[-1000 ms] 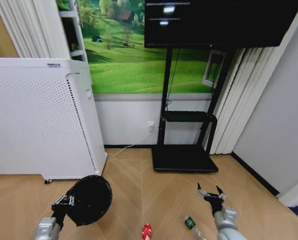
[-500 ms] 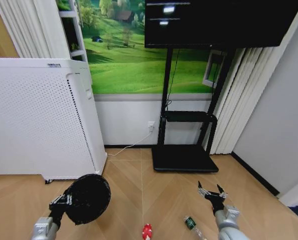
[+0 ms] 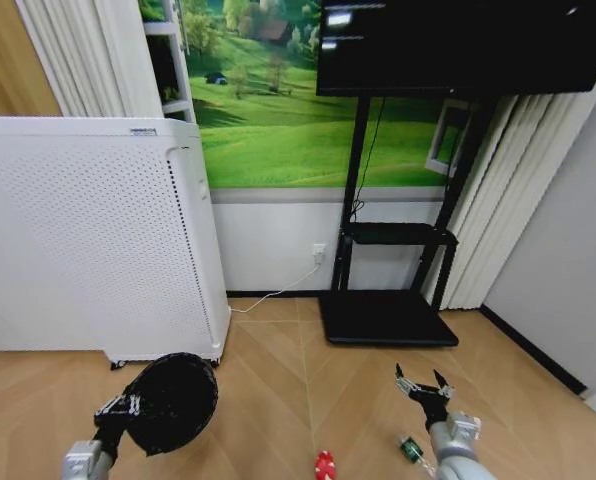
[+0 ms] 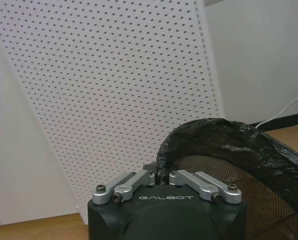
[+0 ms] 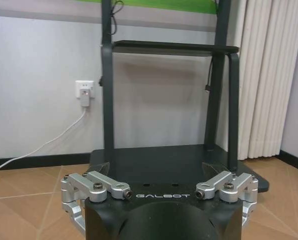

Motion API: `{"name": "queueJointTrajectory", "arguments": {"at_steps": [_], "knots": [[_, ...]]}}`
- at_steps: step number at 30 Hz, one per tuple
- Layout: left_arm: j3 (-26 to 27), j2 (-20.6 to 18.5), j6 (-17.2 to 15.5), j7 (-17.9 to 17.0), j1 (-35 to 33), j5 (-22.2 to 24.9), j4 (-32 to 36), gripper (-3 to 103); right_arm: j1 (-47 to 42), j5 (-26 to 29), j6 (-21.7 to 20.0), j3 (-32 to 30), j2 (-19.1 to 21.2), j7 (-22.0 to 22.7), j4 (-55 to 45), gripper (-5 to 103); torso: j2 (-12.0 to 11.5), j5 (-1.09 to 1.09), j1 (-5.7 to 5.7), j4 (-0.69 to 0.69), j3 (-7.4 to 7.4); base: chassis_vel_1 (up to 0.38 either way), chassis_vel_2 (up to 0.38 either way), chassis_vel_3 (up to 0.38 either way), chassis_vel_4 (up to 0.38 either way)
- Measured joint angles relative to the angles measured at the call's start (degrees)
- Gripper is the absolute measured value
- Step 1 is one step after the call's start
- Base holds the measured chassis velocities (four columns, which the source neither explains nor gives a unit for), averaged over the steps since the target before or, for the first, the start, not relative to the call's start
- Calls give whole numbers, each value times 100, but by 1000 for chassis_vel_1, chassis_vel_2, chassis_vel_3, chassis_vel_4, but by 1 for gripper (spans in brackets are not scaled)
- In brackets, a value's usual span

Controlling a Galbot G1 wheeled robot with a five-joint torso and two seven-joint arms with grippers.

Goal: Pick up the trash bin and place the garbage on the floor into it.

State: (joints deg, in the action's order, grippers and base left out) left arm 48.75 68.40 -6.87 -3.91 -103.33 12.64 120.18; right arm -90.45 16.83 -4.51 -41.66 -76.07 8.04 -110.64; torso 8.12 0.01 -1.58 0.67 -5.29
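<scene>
Nearest the robot, low in the head view, the left gripper (image 3: 115,408) is clamped on the rim of the trash bin (image 3: 170,401), holding the black mesh basket off the floor and with its round open mouth facing up toward the camera. In the left wrist view the gripper's (image 4: 162,176) fingers (image 4: 132,182) are drawn together on the liner-wrapped rim of the bin (image 4: 229,150), with the perforated white panel right behind.

To the right, the right gripper (image 3: 424,383) hangs above the wooden floor (image 3: 308,400) with its fingers spread wide and nothing between them — the right wrist view shows the same splayed fingers (image 5: 96,186) of that gripper (image 5: 159,192).

On the floor between the two arms, at the bottom edge of the head view, lies a crushed red-and-white piece (image 3: 324,465). Just beside the right arm lies the green bottle (image 3: 411,449), partly hidden by the wrist.

Farther off, the large white perforated appliance (image 3: 98,235) stands on the left, against the wall — the bin hangs just in front of its lower right corner. A white cable (image 3: 273,293) runs from a wall socket (image 3: 319,252) along the skirting. To the right stands a black TV stand (image 3: 390,300) with a dark screen (image 3: 458,45) on top, before a green landscape mural (image 3: 273,120), with pale curtains (image 3: 503,210) beyond.
</scene>
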Motion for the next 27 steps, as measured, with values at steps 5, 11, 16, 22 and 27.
{"name": "queueJointTrajectory", "arguments": {"at_steps": [5, 11, 16, 22, 27], "knots": [[-28, -2, 22, 9, 22, -7, -68, 6, -21, -16, 36, -9, 2, -1, 25, 100, 0, -3, 0, -1, -1, 301, 329, -300, -318], [-66, 9, 43, 13, 57, -28, -152, 6, -57, -73, 140, 8, 22, -59, 65, 100, 0, -2, 0, -2, -1, 365, 381, -339, -363], [-104, -9, 71, 18, 100, -51, -262, 6, -162, -32, 146, 39, 123, -41, 69, 100, 0, -1, 0, -1, 0, 293, 292, -272, -307], [-273, -148, 71, 27, 384, -48, -429, 6, -578, -20, -256, 182, 656, 230, 134, 100, 0, 1, -1, -5, -1, 60, 64, 4, -54], [-467, -250, 71, 72, 657, -36, -543, 6, -831, 34, -411, 301, 1124, 258, 304, 100, 0, 1, -1, 4, 0, -101, -25, 52, 44]]}}
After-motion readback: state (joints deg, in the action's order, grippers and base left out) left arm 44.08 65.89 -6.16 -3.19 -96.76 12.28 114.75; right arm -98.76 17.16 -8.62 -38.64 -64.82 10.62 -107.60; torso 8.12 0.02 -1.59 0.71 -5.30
